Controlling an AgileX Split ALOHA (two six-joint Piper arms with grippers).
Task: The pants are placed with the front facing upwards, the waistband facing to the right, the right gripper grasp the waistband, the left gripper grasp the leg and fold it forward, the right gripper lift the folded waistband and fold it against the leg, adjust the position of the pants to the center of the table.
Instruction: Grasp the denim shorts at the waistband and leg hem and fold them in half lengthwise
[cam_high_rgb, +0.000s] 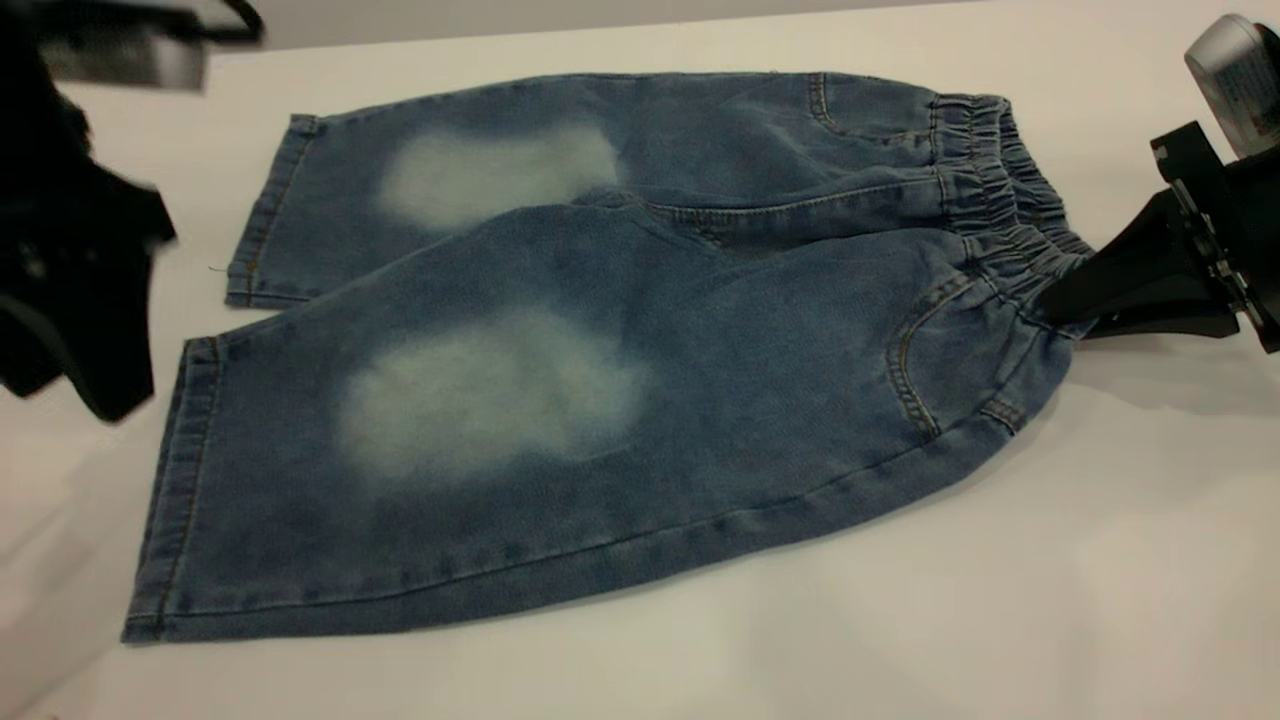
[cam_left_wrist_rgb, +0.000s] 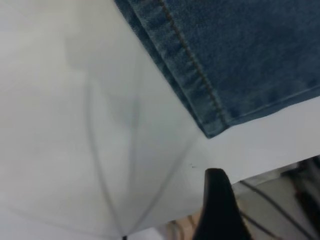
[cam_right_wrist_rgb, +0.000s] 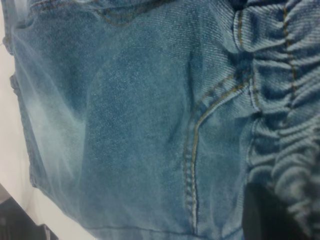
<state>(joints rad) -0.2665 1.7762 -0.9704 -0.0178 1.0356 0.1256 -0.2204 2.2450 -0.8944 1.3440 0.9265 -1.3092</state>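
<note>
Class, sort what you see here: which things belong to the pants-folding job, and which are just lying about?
Part of the job: pants; waistband; right gripper, closed on the waistband; left gripper, hovering beside the leg hems; table.

Just lying about: nothing visible on the table.

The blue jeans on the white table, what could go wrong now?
1. The right black tool pinches only the near end of the ruched denim waistband, so the gathers could slip free when lifted.
2. The left black tool hangs beside the near leg's hem, not on it. It may close on bare white table.
</note>
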